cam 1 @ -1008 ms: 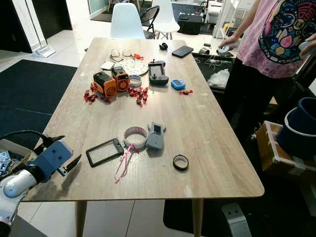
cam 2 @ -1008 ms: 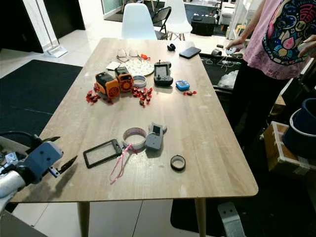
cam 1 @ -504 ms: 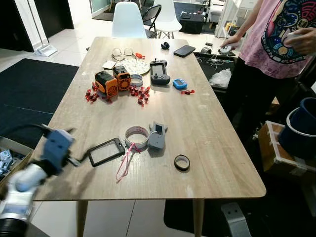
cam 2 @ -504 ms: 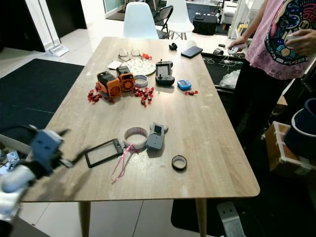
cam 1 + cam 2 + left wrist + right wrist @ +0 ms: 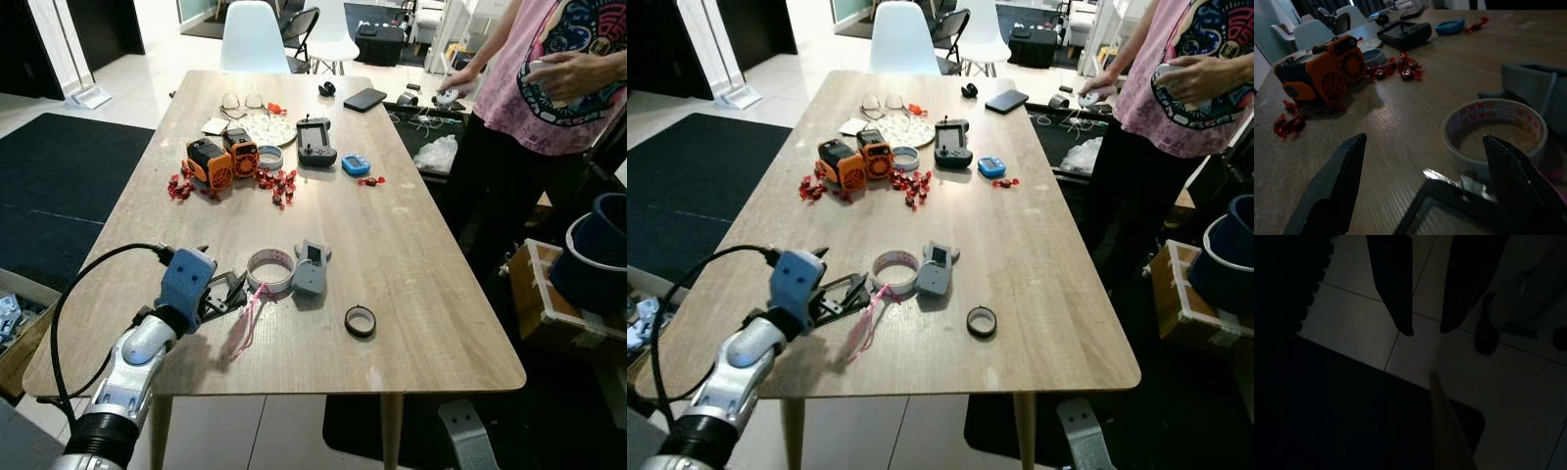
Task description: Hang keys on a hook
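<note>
Tabletop: long wooden surface, cluttered at the far end and in the middle.

Left gripper: low over the near-left part of the tabletop, fingers spread wide, straddling the black rectangular frame. Metal clip at the frame's corner sits close to the right-hand finger in the wrist view.

Keys: none clearly identifiable. The frame with the pink cord trailing beside it is the likeliest target; no hook seen.

Judgement: centre on the frame's edge, close slowly and lift straight, so the cord does not drag.

Obstacles: tape roll touches or nearly touches the frame; grey device just beyond it.

Person: stands at the far right.

Right gripper: hangs over the floor, fingers narrowly apart.
</note>
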Available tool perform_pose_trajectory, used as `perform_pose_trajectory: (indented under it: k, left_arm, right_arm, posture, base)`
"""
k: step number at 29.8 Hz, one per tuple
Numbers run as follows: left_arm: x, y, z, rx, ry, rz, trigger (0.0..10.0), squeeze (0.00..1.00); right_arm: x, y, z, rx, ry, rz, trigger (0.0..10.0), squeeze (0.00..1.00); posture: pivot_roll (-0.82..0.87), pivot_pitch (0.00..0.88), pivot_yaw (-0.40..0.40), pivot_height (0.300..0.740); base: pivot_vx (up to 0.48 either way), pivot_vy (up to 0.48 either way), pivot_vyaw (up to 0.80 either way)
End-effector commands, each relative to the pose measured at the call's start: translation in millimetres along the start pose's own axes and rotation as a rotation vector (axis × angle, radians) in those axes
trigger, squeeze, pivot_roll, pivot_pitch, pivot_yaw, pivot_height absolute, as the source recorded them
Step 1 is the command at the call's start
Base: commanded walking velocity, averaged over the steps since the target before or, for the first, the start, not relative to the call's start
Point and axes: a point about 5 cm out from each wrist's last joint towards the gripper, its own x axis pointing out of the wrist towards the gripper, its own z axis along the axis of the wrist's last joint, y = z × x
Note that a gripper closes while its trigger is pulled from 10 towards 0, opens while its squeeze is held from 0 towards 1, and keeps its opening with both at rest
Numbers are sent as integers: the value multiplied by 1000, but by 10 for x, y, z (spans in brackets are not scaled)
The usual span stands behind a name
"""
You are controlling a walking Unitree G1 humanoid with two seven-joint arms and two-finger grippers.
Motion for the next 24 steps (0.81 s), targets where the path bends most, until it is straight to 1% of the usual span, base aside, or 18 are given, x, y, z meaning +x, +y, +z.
perform_pose_trajectory:
  k: [1, 2, 4, 6, 11, 14, 19, 24]
  left_arm:
    - [25, -112, -70, 20, 39, -22, 10000, 0]
    - [25, -112, -70, 20, 39, -22, 10000, 0]
    - [50, -155, -96, 54, 54, -9, 10000, 0]
    - [56, -170, -115, 63, 64, -1, 10000, 0]
    - [67, -245, -255, 137, 164, 26, 10000, 0]
    - [68, -243, -266, 147, 173, 21, 10000, 0]
    - [47, -215, -285, 163, 184, -35, 10000, 0]
    - [43, -207, -278, 139, 173, -55, 10000, 0]
  right_arm:
    - [-6, 7, -33, -1, 14, 4, 10000, 0]
    - [-6, 7, -33, -1, 14, 4, 10000, 0]
    - [-6, 11, -35, 0, 14, 4, 10000, 0]
    - [-6, 11, -35, 1, 13, 4, 10000, 0]
    - [-9, 13, -44, 5, 14, 2, 10000, 0]
    - [-10, 11, -48, 5, 15, 2, 10000, 0]
    - [-12, 4, -54, 5, 16, 1, 10000, 0]
    - [-11, 6, -48, 5, 15, 1, 10000, 0]
  posture:
    - [42, 89, -61, 740]
    - [42, 89, -61, 740]
    - [40, 87, -58, 740]
    - [39, 85, -56, 740]
    - [36, 81, -53, 740]
    - [36, 79, -54, 740]
    - [39, 81, -55, 740]
    - [42, 84, -54, 740]
  base:
    - [0, 0, 0]
    - [0, 0, 0]
    - [0, 0, 0]
    - [0, 0, 0]
    - [0, 0, 0]
    - [0, 0, 0]
    - [0, 0, 0]
    - [0, 0, 0]
